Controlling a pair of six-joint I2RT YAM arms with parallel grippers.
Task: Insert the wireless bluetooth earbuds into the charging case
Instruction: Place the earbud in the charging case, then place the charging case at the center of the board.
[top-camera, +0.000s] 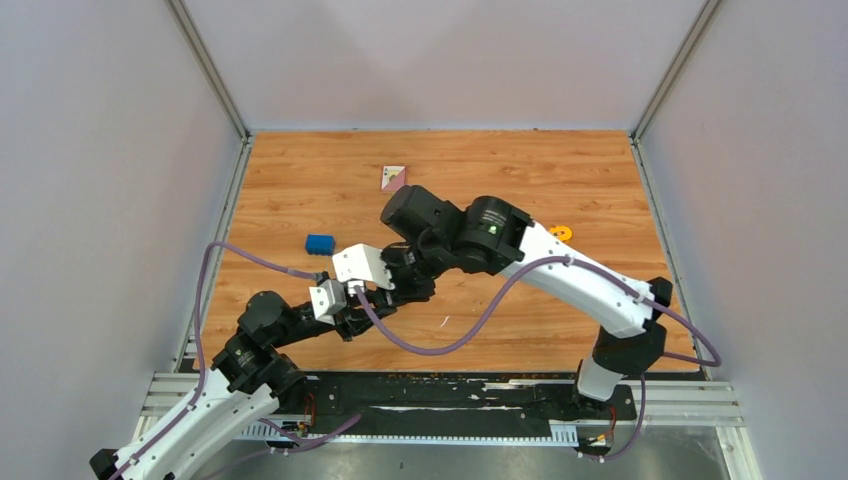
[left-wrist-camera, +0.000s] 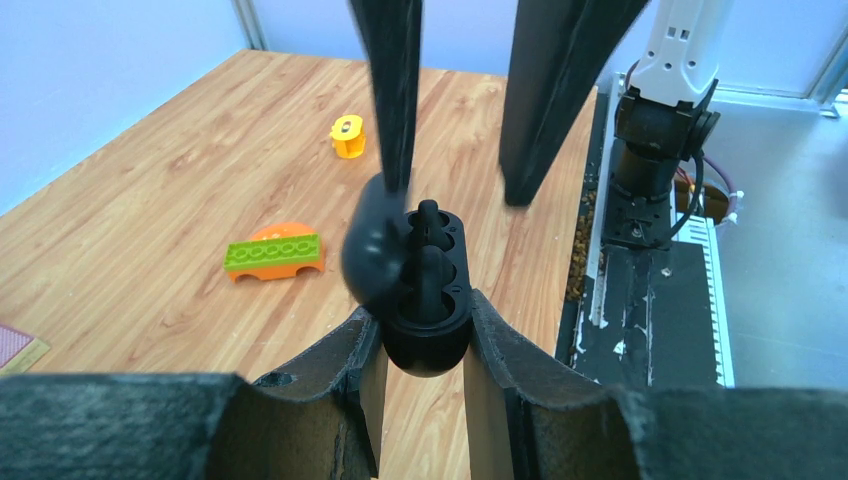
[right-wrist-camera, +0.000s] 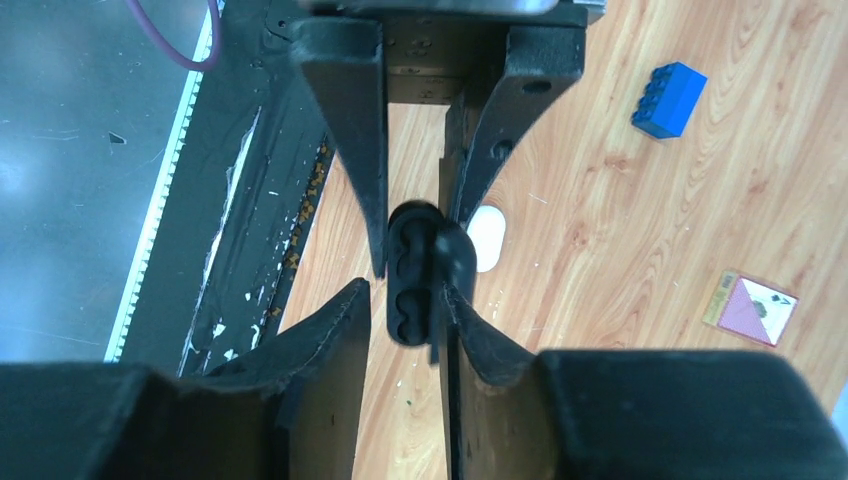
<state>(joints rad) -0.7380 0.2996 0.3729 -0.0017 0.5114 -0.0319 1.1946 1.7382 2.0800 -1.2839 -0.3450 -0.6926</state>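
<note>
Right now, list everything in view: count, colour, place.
charging case: one, black, lid open, in the left gripper
earbuds: two, black, seated in that case
white case: one, white, table below grippers
block: one, blue, table's left side
toy: one, orange and green, on table
small piece: one, orange-yellow, table's right side
card: one, pink and white, far middle
left gripper: one, black, shut on the charging case
right gripper: one, black, open, astride the case

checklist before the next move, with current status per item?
1. Left gripper clamped on black case: ok.
2. Lid open: ok.
3. Black earbuds fully seated in their wells: cannot tell.
4. Right gripper jaws apart, holding nothing: ok.
5. White case lying on the table, lid state: cannot tell.
</note>
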